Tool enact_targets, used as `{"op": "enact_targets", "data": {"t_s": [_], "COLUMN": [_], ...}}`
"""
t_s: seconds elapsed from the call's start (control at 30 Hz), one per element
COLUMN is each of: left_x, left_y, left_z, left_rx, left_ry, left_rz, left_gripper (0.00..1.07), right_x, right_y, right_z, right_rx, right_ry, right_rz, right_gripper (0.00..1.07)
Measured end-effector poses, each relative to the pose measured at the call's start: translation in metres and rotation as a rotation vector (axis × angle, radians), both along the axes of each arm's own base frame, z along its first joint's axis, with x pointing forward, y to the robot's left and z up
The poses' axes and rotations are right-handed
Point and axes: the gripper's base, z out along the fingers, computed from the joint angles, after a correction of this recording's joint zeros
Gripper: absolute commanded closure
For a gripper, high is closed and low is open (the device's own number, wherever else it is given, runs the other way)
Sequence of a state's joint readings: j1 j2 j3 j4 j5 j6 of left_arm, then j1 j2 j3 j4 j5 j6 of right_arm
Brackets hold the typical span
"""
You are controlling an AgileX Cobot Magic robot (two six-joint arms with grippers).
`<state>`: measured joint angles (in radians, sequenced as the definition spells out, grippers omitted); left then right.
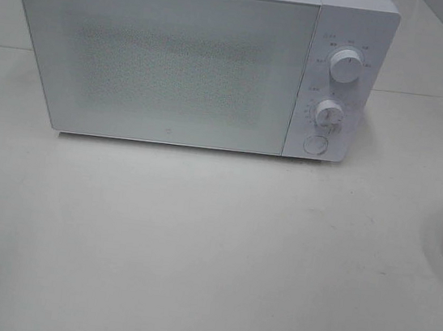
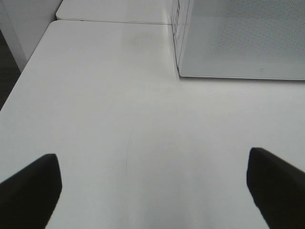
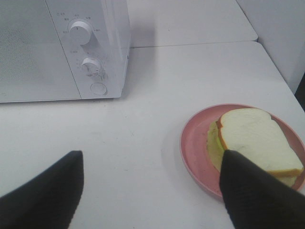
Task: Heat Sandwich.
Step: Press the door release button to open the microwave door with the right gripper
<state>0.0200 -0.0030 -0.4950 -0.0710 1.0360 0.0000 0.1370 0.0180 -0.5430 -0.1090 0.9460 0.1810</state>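
The sandwich (image 3: 252, 138) lies on the plate (image 3: 195, 143) just ahead of the right gripper (image 3: 151, 156). It is not between the widely parted fingers but off to the side away from the microwave (image 3: 62, 52), with one corner hidden behind that finger, and its long axis appears to run slantwise to the gap. The left gripper (image 2: 152, 155), spread fully over bare table (image 2: 119, 95), is well apart from it, so the right arm looks nearer.

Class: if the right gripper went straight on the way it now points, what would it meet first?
Probably bare table, between the microwave and the plate. One finger of the open right gripper lines up with the plate's rim and the sandwich; depth is unclear.
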Motion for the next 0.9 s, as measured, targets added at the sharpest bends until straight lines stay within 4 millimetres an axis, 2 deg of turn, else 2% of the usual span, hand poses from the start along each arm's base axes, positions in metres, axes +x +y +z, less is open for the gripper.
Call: {"op": "enact_targets", "data": {"t_s": [0.1, 0.43, 0.9], "left_x": [0.0, 0.0, 0.0], "left_y": [0.0, 0.0, 0.0], "left_z": [0.0, 0.0, 0.0], "left_rx": [0.0, 0.0, 0.0], "left_ry": [0.0, 0.0, 0.0], "left_rz": [0.0, 0.0, 0.0], "left_gripper": [0.03, 0.03, 0.03], "right_x": [0.005, 0.043, 0.086], "right_y": [0.001, 0.007, 0.014], "right_z": [0.002, 0.01, 0.008], "right_rx": [-0.002, -0.016, -0.03], "right_ry": [0.01, 0.053, 0.13], "right_rz": [0.002, 0.015, 0.029], "right_gripper": [0.31, 0.31, 0.31]}}
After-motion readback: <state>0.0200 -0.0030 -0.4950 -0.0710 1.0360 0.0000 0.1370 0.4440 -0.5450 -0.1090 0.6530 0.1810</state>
